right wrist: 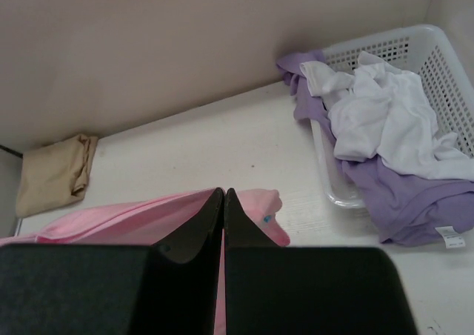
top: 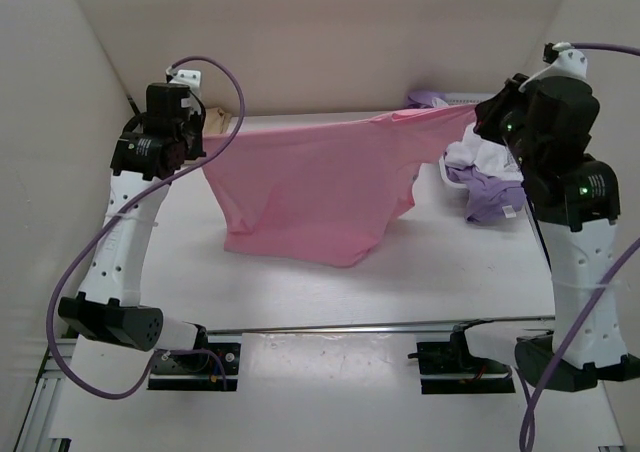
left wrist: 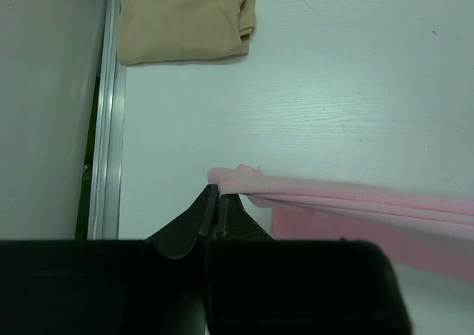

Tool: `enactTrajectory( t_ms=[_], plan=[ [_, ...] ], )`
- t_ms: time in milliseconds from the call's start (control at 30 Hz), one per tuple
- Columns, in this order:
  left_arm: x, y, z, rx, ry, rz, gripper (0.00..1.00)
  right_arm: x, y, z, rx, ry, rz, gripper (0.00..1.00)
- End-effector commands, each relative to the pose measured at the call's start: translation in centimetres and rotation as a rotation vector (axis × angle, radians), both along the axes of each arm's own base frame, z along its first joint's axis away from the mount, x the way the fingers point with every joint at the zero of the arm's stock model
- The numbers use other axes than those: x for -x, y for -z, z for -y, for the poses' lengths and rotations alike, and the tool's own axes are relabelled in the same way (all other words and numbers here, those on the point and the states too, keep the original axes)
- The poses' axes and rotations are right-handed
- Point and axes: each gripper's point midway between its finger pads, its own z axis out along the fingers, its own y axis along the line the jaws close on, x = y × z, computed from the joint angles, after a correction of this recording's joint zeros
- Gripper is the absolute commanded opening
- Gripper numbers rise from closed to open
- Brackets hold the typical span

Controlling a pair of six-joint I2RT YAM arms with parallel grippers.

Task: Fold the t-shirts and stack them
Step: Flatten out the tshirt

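While the soft pink cloth t-shirt (top: 310,187) is held stretched in the air between the two arms, its lower part sags and appears to rest on the white, faintly grained table top (top: 450,272). One end of its upper edge is pinched in the closed left gripper (left wrist: 215,205), and the other end is pinched in the closed right gripper (right wrist: 224,198). The table is enclosed by plain beige wall panels (top: 330,32) at the back and on both sides, and an aluminium rail (left wrist: 107,127) is seen along its left edge. A folded tan-beige t-shirt (left wrist: 185,16) is laid flat in the far left corner. A white plastic mesh basket (right wrist: 444,61) is set in the far right corner, and a crumpled white t-shirt (right wrist: 385,120) and a lavender purple t-shirt (right wrist: 415,194) are draped over its rim.
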Motion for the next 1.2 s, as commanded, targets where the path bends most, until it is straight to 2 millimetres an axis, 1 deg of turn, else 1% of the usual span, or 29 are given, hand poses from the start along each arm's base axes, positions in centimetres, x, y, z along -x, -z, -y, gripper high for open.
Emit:
enactTrajectory(
  t_ms=[0,67,167,200,267,367,400,433,467,500,533,567,600,633,667,700,733,767,800,833,900,933,967,1000,1033,1067,1100,1133,1167],
  plan=[
    [1.7,-2.7,-2.4,-0.048,-0.091,0.042,0.1,1.3,-2.1,1.1,0.04,0.016,0.069,0.0],
    [2.8,-3.3,-2.0,-0.025,-0.059,0.044,0.1,2.0,-2.5,0.1,0.03,-0.029,0.089,0.0],
    [4.4,-4.3,-1.1,0.005,-0.007,0.04,0.1,3.3,-3.6,-0.1,0.018,-0.052,0.126,0.0],
    [4.3,-4.8,-0.5,0.027,0.021,0.051,0.1,3.9,-4.6,-0.1,0.009,-0.061,0.157,0.0],
    [4.6,-6.3,0.0,0.05,0.047,0.086,0.1,4.0,-4.9,-0.1,0.015,-0.062,0.166,0.0],
    [3.3,-6.1,0.8,0.068,0.074,0.084,0.1,3.5,-4.9,0.6,0.05,-0.026,0.169,0.0],
    [2.2,-5.0,1.2,0.071,0.085,0.058,0.1,3.1,-4.6,0.5,0.054,-0.027,0.157,0.0],
    [0.9,-4.7,1.6,0.078,0.093,0.071,0.1,2.3,-4.1,0.8,0.059,-0.012,0.141,0.0],
    [-0.1,-4.0,1.6,0.082,0.09,0.06,0.1,0.5,-2.5,1.1,0.072,0.007,0.088,0.0],
    [-2.1,-1.9,2.0,0.075,0.088,0.012,0.1,-0.7,-1.6,0.6,0.062,-0.024,0.057,0.0],
    [-3.7,-1.5,1.8,0.081,0.08,0.014,0.1,-3.2,0.2,0.7,0.053,-0.016,-0.003,0.0],
    [-5.2,-1.8,1.4,0.082,0.066,0.029,0.1,-4.5,1.4,0.5,0.054,-0.03,-0.043,0.0],
    [-7.8,1.0,1.8,0.074,0.063,-0.038,0.1,-5.7,2.2,0.0,0.054,-0.047,-0.074,0.0],
    [-9.2,1.7,1.3,0.073,0.049,-0.051,0.1,-8.5,3.8,-0.2,0.056,-0.048,-0.12,0.0],
    [-10.8,2.2,1.3,0.065,0.038,-0.049,0.1,-9.9,4.7,-0.4,0.059,-0.048,-0.143,0.0],
    [-12.6,0.7,1.4,0.065,0.031,0.006,0.1,-11.3,5.5,-0.6,0.062,-0.049,-0.163,0.0],
    [-15.1,3.6,1.5,0.053,0.019,-0.038,0.1,-14.2,7.2,-1.0,0.066,-0.05,-0.198,0.0],
    [-17.2,2.2,1.2,0.044,-0.005,0.039,0.1,-15.6,8.0,-1.1,0.061,-0.038,-0.213,0.0],
    [-19.2,4.6,1.1,0.029,-0.023,0.023,0.11,-18.3,11.4,-1.1,0.053,-0.024,-0.281,0.0],
    [-20.4,5.1,0.7,0.012,-0.052,0.045,0.12,-20.0,10.7,-1.3,0.038,-0.009,-0.241,0.0],
    [-22.7,5.8,0.4,0.001,-0.079,0.09,0.13,-22.7,12.4,-1.1,-0.018,0.036,-0.244,0.0],
    [-24.6,7.6,0.2,-0.013,-0.104,0.103,0.16,-25.3,14.2,-1.0,-0.033,0.073,-0.234,0.0],
    [-25.6,8.2,0.1,-0.018,-0.115,0.115,0.19,-26.4,15.1,-1.0,-0.05,0.093,-0.228,0.0],
    [-27.1,9.5,0.1,-0.021,-0.123,0.126,0.21,-28.1,16.8,-0.7,-0.094,0.128,-0.233,0.0],
    [-27.8,9.8,-0.5,-0.024,-0.141,0.14,0.23,-29.1,16.7,-0.9,-0.123,0.134,-0.206,0.0],
    [-28.7,9.4,-0.9,-0.031,-0.166,0.18,0.3,-29.8,16.0,-1.1,-0.15,0.138,-0.177,0.0],
    [-29.1,9.5,-0.8,-0.029,-0.166,0.192,0.46,-30.6,17.0,-1.0,-0.164,0.159,-0.179,0.05],
    [-29.3,9.3,-0.8,-0.026,-0.167,0.204,0.72,-30.9,16.6,-1.1,-0.192,0.165,-0.162,0.27],
    [-29.3,9.3,-0.8,-0.026,-0.167,0.204,0.97,-31.3,16.5,-1.5,-0.203,0.143,-0.144,0.43]
  ],
)
